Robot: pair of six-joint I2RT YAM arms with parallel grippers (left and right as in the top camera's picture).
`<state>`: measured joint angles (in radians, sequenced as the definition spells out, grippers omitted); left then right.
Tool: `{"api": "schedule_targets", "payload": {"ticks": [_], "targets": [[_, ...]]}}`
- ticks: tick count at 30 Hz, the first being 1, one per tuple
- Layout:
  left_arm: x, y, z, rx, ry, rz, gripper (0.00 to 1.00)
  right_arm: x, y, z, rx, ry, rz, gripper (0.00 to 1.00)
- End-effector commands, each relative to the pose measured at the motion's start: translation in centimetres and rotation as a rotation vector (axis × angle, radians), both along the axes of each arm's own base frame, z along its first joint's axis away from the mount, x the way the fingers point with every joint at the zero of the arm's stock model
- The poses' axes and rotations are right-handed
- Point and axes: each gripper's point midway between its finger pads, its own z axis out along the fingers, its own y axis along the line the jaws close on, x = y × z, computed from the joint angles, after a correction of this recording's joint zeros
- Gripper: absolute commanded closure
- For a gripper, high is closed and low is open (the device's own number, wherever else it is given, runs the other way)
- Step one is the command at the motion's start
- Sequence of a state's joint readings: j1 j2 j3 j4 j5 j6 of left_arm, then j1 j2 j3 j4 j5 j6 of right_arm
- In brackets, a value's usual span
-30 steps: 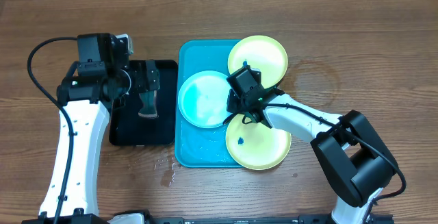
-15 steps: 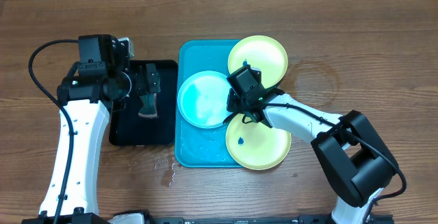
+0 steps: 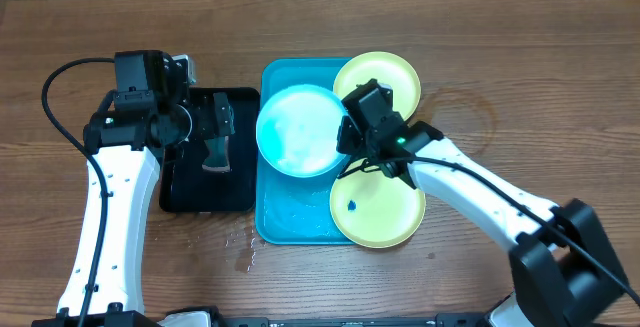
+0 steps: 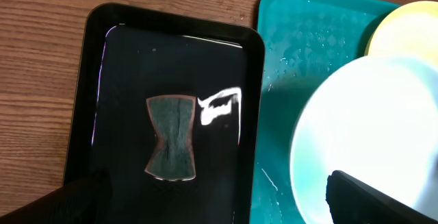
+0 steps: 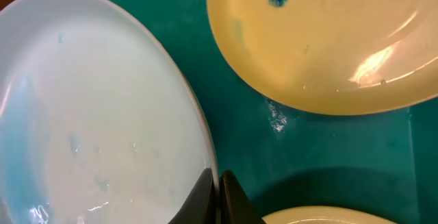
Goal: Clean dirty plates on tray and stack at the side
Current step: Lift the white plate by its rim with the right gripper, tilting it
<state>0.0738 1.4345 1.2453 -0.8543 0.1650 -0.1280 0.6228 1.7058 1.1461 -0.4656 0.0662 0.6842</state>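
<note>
Cyan plate (image 3: 295, 132): over the tray's (image 3: 290, 222) far half, its right rim pinched in my right hand (image 3: 346, 139), clamped closed. The plate extends leftward from that hand. My left hand (image 3: 218, 137), spread wide, hovers above the sponge (image 4: 171, 138) in the black tray (image 4: 96, 80).

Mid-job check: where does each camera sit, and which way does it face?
Overhead: above the table, facing straight down on tray, black tray, three plates; both arms show.
Left wrist: above the black tray, facing down at its sponge; left pincer open, fingers in the bottom corners.
Right wrist: close over the tray, facing down; right pincer shut on the cyan plate's rim.
Shared: all three show the cyan plate.
</note>
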Motion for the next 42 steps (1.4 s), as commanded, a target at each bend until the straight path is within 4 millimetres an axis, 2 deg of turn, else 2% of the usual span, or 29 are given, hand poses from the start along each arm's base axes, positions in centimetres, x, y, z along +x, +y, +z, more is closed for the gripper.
{"api": "schedule_targets", "payload": {"ticks": [1,8,13,22,30,42], "targets": [[0.2,-0.2,0.4,-0.014,-0.007,0.001,0.00,0.8,0.9,3.5,0.078,-0.062,-0.008,0.96],[0.2,-0.2,0.4,-0.014,-0.007,0.001,0.00,1.1,3.6,4.1,0.120,-0.124,0.022,0.96],[0.2,-0.2,0.4,-0.014,-0.007,0.001,0.00,1.5,5.4,3.3,0.114,-0.165,0.034,0.96],[0.2,-0.2,0.4,-0.014,-0.007,0.001,0.00,3.4,6.9,2.5,0.085,-0.281,-0.002,0.96],[0.2,-0.2,0.4,-0.014,-0.007,0.001,0.00,4.8,8.2,5.4,0.035,-0.488,0.009,0.96],[0.2,-0.2,0.4,-0.014,-0.007,0.001,0.00,4.8,9.6,9.7,-0.177,-0.712,0.084,0.96]]}}
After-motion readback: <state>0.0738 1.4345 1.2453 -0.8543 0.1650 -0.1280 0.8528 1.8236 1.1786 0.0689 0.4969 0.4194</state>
